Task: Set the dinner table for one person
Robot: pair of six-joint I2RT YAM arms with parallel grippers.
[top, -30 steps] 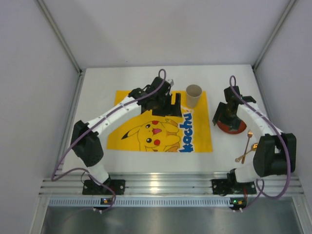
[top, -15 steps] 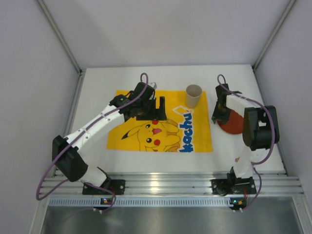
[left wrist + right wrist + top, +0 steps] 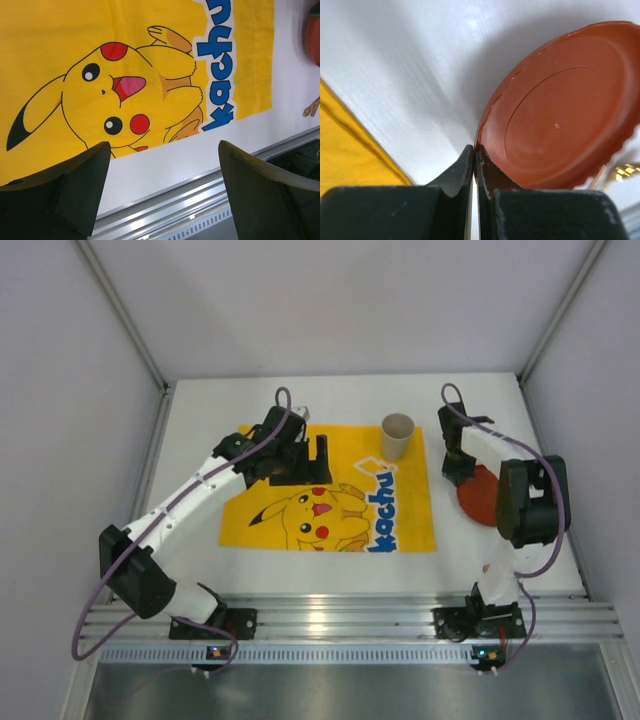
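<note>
- White walls close in three sides of a white table (image 3: pixel 200 425), which fills the floor of the enclosure; a silver rail (image 3: pixel 330 615) runs along its near edge, where both arm bases are bolted.
- A yellow mat (image 3: pixel 415 510) printed with a cartoon Pikachu lies flat on the middle of the table.
- A beige cup (image 3: pixel 398 437) stands upright at the far right corner of the mat.
- My left fingers (image 3: pixel 164 150) are spread wide with nothing between them. They hang above the far left part of the mat, and the left wrist view looks down past them onto the Pikachu face and the rail beyond.
- My right fingers (image 3: pixel 475 150) are pressed almost together, pinching the rim of a red plate (image 3: pixel 560 125).
- The plate sits on bare table just right of the mat, and from above it is half hidden under my right arm (image 3: pixel 530 500). In the right wrist view it looks tilted, with its pinched edge raised; I cannot tell whether the far edge touches the table.
- A gold-coloured piece of cutlery (image 3: pixel 625 172) shows just past the plate, too cropped to name.
</note>
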